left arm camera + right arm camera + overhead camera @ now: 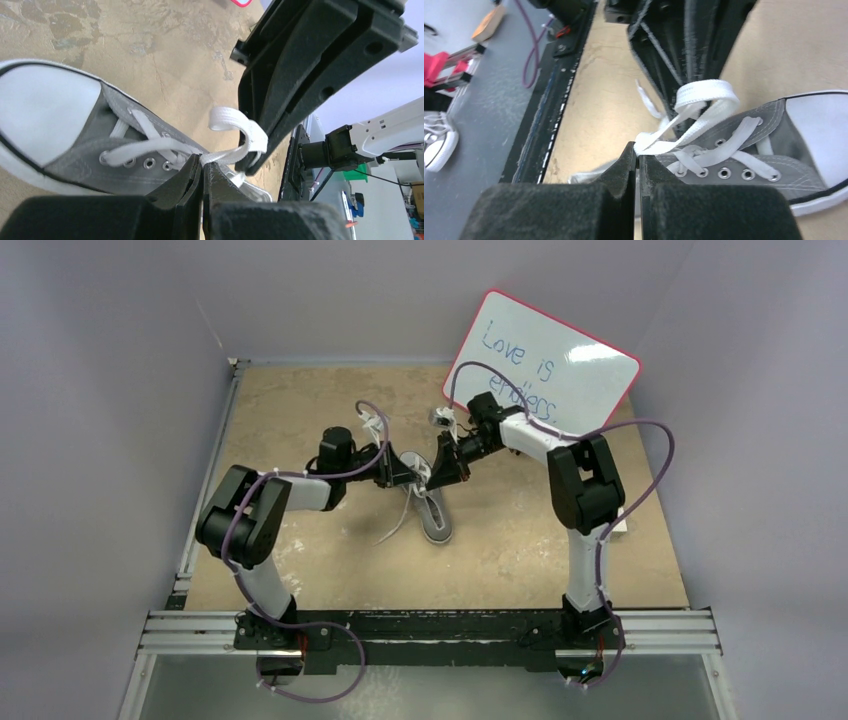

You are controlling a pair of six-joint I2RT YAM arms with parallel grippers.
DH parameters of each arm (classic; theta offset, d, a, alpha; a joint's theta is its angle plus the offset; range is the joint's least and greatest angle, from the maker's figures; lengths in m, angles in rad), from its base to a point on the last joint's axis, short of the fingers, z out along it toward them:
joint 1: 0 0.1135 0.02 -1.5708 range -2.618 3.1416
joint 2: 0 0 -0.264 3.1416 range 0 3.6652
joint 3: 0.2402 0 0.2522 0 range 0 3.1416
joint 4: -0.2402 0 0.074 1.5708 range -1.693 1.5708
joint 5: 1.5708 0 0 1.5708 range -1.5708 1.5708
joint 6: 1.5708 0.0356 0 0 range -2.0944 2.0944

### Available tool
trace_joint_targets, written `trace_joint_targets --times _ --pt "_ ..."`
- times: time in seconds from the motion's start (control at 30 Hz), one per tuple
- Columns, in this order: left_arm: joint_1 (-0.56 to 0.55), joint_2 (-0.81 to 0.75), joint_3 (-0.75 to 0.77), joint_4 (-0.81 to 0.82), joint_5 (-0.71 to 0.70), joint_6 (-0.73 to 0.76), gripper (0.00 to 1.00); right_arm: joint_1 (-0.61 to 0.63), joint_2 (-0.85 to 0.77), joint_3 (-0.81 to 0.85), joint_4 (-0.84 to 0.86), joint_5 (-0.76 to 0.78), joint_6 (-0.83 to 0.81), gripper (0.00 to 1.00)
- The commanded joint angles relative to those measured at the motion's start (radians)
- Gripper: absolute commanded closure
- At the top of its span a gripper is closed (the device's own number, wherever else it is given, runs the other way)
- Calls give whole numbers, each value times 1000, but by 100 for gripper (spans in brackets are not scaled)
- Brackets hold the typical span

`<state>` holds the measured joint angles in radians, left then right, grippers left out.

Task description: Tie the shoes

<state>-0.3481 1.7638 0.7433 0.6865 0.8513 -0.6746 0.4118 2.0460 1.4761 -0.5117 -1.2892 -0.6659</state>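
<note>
The grey canvas sneaker (432, 508) with white toe cap lies on the tan tabletop (320, 550) at the middle. It also shows in the left wrist view (65, 135) and the right wrist view (774, 145). My left gripper (410, 478) (202, 162) is shut on a white lace loop (235, 135) just above the eyelets. My right gripper (447, 472) (637, 149) is shut on the other white lace strand (704, 100). The two grippers face each other over the shoe, with the laces crossed between them. A loose lace end (395, 525) trails left of the shoe.
A whiteboard (545, 365) with a red rim and handwriting leans at the back right. Grey walls (110, 390) close the left and back. The metal rail (430, 630) with both arm bases runs along the near edge. Another small sneaker (439, 142) lies off the table.
</note>
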Motion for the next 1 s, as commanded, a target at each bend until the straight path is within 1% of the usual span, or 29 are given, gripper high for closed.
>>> trace_joint_targets --times 0.0,0.1,0.13,0.23,0.3,0.33,0.37,0.43,0.47,0.5,0.53,0.57,0.6,0.67,0.73,0.8,0.87,0.97 --pt "-2 9 39 9 4 33 100 5 49 98 -449 -229 -413 100" --pt "-4 19 48 -2 -2 35 100 4 104 167 -656 -245 -607 100" --pt "-8 26 53 -6 -4 35 100 5 111 175 -680 -250 -632 100" --pt "-34 55 71 0 5 28 100 5 131 185 -663 -234 -593 100" --pt "-47 68 80 2 8 27 100 5 142 189 -634 -189 -518 100" --pt "-48 69 79 4 8 26 100 5 133 172 -564 -131 -439 100" --pt "-48 72 76 6 9 25 100 5 99 129 -435 -76 -296 100" --pt "-48 73 71 5 12 27 100 4 -42 -76 31 122 121 100" --pt "-50 72 67 5 11 27 100 3 -122 -189 274 175 320 92" --pt "-49 71 64 5 10 27 100 -3 -172 -288 452 201 449 82" --pt "-49 70 62 7 12 28 100 -7 -190 -291 482 204 483 75" --pt "-49 67 61 7 13 29 100 -7 -181 -265 436 194 459 74" --pt "-50 68 59 6 14 30 100 -7 -155 -226 337 192 382 74" --pt "-52 71 58 -3 9 36 100 -3 -145 -219 324 179 373 77" --pt "-52 74 59 -19 5 46 100 -3 -166 -232 344 181 401 74" --pt "-52 73 58 -32 1 54 100 -8 -197 -240 351 205 432 66" --pt "-52 72 59 -45 -3 64 100 -11 -235 -256 354 251 463 55" --pt "-52 74 62 -52 -1 69 100 -19 -302 -285 319 372 485 44"
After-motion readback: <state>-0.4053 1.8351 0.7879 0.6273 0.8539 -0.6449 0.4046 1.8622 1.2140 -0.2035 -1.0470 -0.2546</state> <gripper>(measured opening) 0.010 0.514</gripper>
